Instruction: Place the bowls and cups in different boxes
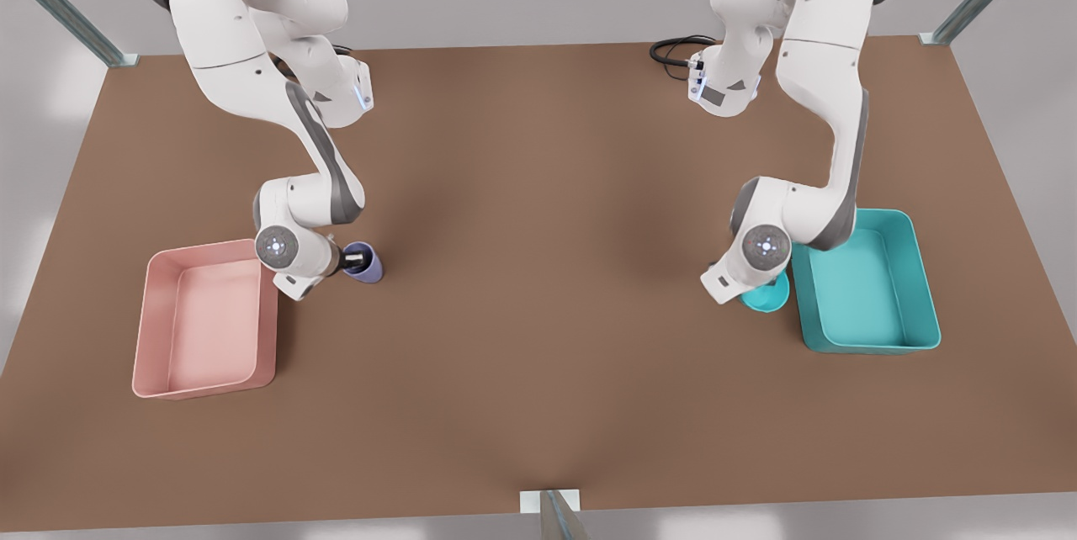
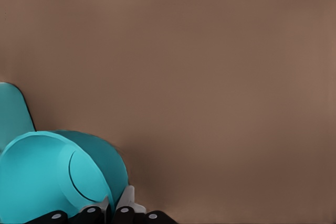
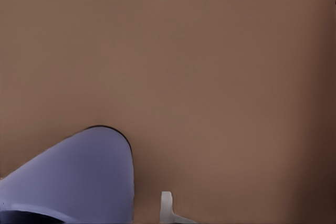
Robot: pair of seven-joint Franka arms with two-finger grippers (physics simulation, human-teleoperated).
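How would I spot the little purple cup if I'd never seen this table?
Find the pale pink box at the front view's left of the brown table. Just beside its far corner, the right gripper is open around the lavender cup at its rim. It is the scene's one purple thing, taller than wide, unlike the shallow teal bowl.

My arms [image 1: 252, 27] are white with grey joints, working over a plain brown table [image 1: 538, 288]. The cup [image 1: 365, 262] is lavender-purple and unpatterned. The bowl [image 2: 47, 177] is teal, matching the teal box [image 1: 867, 283] beside it. The other box [image 1: 206, 317] is pale pink, also plain.
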